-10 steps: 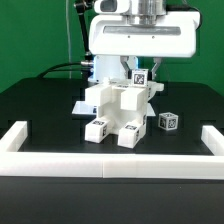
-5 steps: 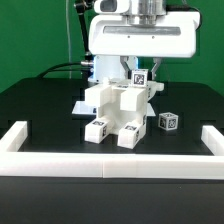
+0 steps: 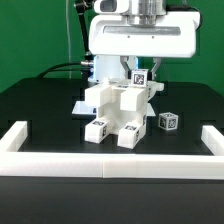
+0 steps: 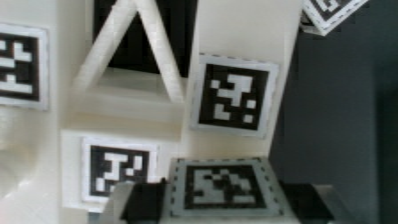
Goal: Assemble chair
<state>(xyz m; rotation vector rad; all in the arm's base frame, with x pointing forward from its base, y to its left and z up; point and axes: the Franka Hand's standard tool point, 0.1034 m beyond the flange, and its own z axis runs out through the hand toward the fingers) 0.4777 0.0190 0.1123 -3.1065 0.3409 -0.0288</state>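
White blocky plastic chair (image 3: 115,108), part-built, stands at mid-frame on the black counter (image 3: 40,105), the large white end effector (image 3: 140,80) clamped on a small tagged cube at its top, so a skewed push could jam it or topple everything.

The desk (image 3: 40,115) is viewed from its front edge, slightly from above, at middle distance, facing the arm (image 3: 140,35). The chair (image 3: 118,108) is seen very closely from the wrist, past the hand (image 4: 217,200); its tagged blocks, the held and loose cubes and the fingers are shared by both views
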